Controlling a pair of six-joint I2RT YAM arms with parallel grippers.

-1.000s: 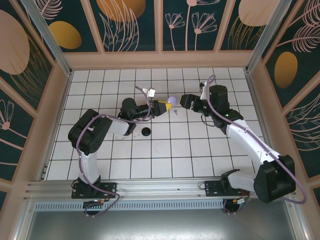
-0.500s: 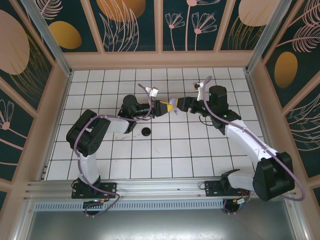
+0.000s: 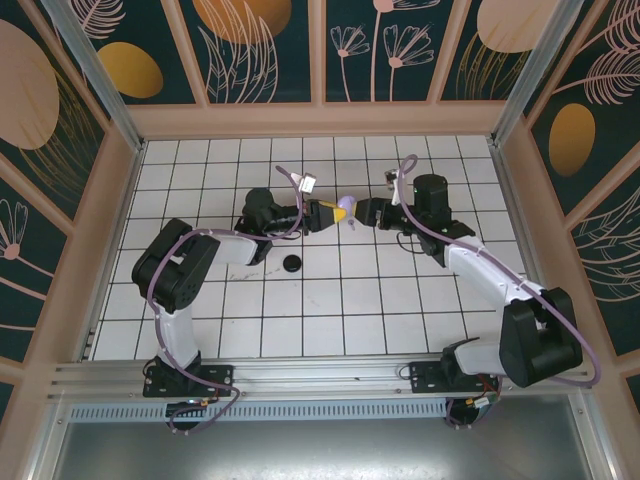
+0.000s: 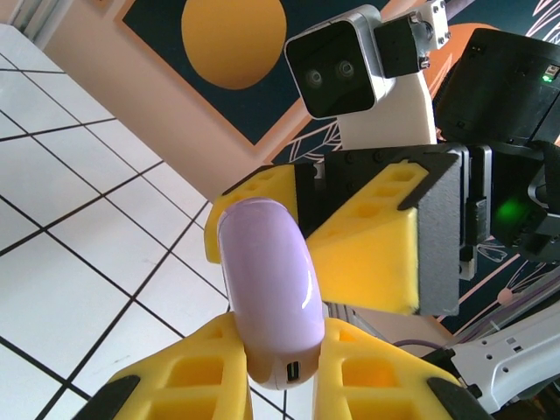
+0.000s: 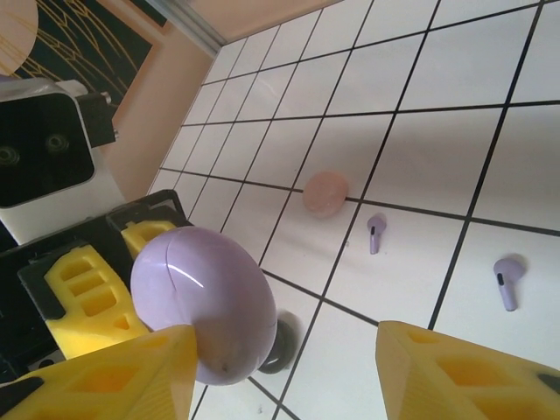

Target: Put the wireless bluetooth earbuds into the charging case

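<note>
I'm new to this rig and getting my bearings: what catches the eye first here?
A lilac case hangs in mid-air over the far-centre tiles, the left gripper shut on one end. The right gripper faces it, jaws open either side of the case. On the tiles lie two lilac earbuds and a pink disc.

Above the tiled tabletop [image 3: 200,300], the left end effector [image 3: 338,212] gripped a lilac case [image 3: 347,202], with the right end effector [image 3: 364,213] at its 3 o'clock. A black disc [image 3: 292,263] lay at 7 o'clock.
</note>
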